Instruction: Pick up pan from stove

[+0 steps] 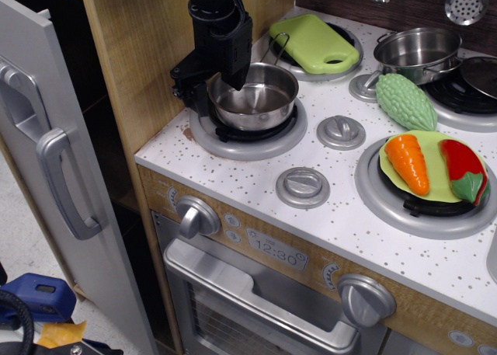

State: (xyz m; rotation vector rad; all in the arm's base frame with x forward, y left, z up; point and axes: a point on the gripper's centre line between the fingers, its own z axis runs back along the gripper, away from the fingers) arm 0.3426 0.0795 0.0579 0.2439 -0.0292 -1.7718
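Toy kitchen stove point(342, 215), white speckled top, four burners, wood-look front with knobs, a clock panel reading 12:30 and an oven door below.

Front-left burner point(247, 137): small steel pan point(254, 97), upright, seated on the burner, its bowl bare and shiny.

Black gripper point(221, 87): descends from above at the pan's left rim. One finger point(235, 74) reaches inside the bowl at the back left; the other part sits outside the rim to the left. The jaws appear to straddle the rim, but whether they are pressed onto it I cannot tell from this angle.

Back-left burner: green cutting board point(314, 42), lying flat, with a thin wire handle beside its left edge.

Back-right burner: steel pot point(417, 53), upright, with a dark lid point(480, 75) just to its right.

Between the right-hand burners: green bitter gourd point(405, 101), lying on the stove top.

Front-right burner: light green plate point(435, 180) bearing an orange carrot point(408, 162) and a red chilli pepper point(464, 171), side by side.

Back wall: hanging strainer point(466, 4).

Left of stove: grey cabinet door point(54, 176), handle facing the camera.
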